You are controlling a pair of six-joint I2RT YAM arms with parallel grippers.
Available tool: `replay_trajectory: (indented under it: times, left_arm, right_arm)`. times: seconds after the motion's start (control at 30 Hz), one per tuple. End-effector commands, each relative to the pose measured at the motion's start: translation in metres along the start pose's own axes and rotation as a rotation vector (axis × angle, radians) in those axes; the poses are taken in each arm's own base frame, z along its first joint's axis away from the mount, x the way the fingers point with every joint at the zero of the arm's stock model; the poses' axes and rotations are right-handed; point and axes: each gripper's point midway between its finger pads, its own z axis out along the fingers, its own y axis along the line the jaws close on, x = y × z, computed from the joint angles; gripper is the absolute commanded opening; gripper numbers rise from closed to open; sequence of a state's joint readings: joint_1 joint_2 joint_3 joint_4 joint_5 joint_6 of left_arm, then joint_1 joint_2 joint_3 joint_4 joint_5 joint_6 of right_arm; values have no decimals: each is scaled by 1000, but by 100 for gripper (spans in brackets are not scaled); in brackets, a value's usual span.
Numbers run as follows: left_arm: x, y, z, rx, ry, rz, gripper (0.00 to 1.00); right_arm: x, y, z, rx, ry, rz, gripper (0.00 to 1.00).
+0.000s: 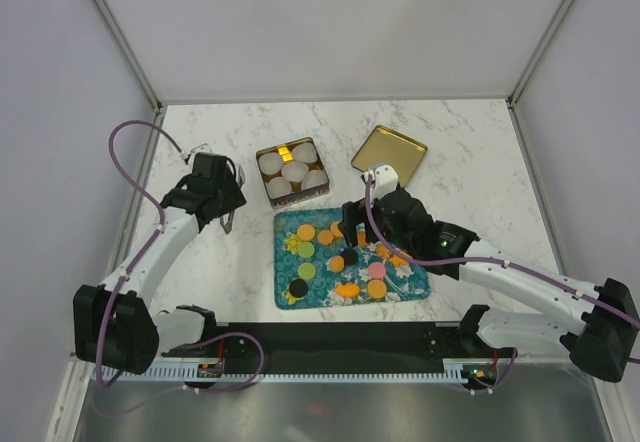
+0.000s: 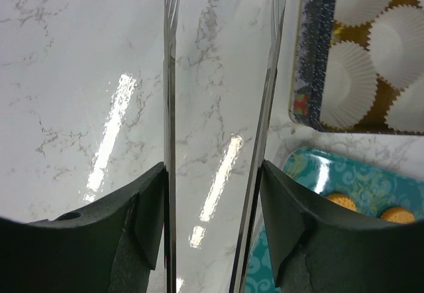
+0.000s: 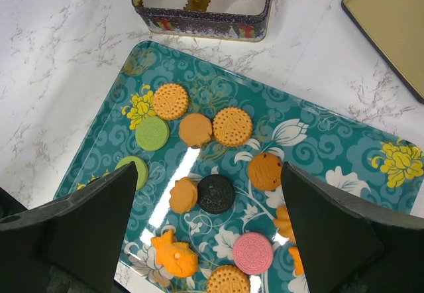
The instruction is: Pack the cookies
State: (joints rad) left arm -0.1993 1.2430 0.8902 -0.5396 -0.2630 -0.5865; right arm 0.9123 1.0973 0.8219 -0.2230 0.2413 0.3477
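Top external: the right gripper (image 1: 347,230) hangs wide over the cookies (image 1: 336,261) on the teal tray (image 1: 418,288); the left gripper (image 1: 229,217) holds nothing, beside the tin (image 1: 268,197).

Left wrist: its jaws stand partly apart over bare surface (image 2: 99,74).

Right wrist: a black cookie (image 3: 215,193) lies between the fingers (an orange one touches it); closing may pinch two.

no readable text, labels, brands, numbers or signs in any view
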Motion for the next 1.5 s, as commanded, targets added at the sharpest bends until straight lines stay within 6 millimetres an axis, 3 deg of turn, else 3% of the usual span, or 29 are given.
replay_trajectory:
  times: [0.0,0.2,0.33,0.63,1.03,1.47]
  left_arm:
    - [-13,-10,-33,56,-42,87,63]
    - [-21,-25,-80,166,-90,173,58]
    - [-14,-34,-108,229,-94,236,57]
    - [36,-56,-151,423,-4,391,54]
    - [96,-71,-168,553,118,565,53]
    - [138,-102,-149,560,212,682,53]
  right_arm:
    - [-20,0,1,21,-43,-5,98]
    - [-34,-3,0,59,-63,0,98]
    - [-47,-11,-3,120,-81,-2,98]
    - [-62,-40,-22,250,-109,10,98]
    - [-47,-61,-45,312,-117,92,98]
    - [-33,-66,-48,321,-90,82,98]
